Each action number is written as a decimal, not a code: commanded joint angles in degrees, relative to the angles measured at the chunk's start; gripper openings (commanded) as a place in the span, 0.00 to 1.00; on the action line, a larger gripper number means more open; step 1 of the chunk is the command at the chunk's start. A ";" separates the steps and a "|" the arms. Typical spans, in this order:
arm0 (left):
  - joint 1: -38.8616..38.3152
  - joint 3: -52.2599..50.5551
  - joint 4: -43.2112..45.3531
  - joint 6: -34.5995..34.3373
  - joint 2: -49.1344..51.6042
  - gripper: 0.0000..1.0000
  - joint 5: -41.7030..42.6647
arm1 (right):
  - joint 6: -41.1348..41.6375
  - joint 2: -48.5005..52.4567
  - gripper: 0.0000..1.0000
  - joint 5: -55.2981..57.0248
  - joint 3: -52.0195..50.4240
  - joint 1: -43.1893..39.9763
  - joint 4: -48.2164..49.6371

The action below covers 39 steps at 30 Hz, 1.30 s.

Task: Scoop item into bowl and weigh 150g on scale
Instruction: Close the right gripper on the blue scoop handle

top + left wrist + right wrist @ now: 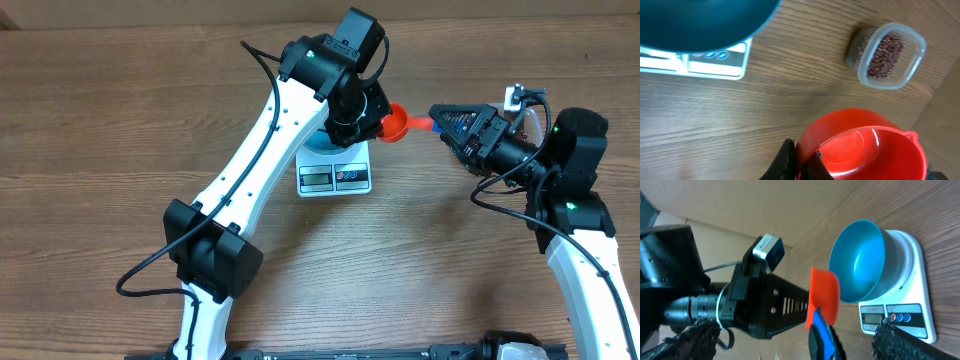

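Our left end effector [799, 160] clamps the red scoop [400, 122], handle pointing away from the scale [335, 178]; right end effector [445, 120] stands open around the handle.

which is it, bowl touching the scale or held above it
Touching. The right wrist view shows the bowl sitting with its base on the top of the scale, with no gap between them.

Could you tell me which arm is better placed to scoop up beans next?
Right, probably. The right gripper stands open around the blue handle of the scoop, while the left gripper only pinches the empty scoop's rim. The tub of beans lies on that side of the scale.
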 commanded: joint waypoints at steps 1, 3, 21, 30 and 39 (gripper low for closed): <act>-1.31 1.38 1.51 -1.16 -0.15 0.04 1.75 | 0.11 -0.35 1.00 -2.25 1.79 0.26 0.22; -1.97 1.38 2.45 -1.16 -0.15 0.04 1.73 | 0.02 -0.35 1.00 -2.21 1.79 0.26 0.22; -3.89 1.38 2.34 -1.11 -0.15 0.04 1.01 | -3.34 -0.35 0.69 0.98 1.79 0.26 -0.66; -3.85 1.38 1.73 -1.18 -0.15 0.04 -1.14 | -3.34 -0.35 0.53 3.67 1.79 0.26 -3.50; -3.82 1.38 1.66 -1.16 -0.15 0.04 -2.34 | -3.32 -0.35 0.30 4.48 1.79 0.26 -3.52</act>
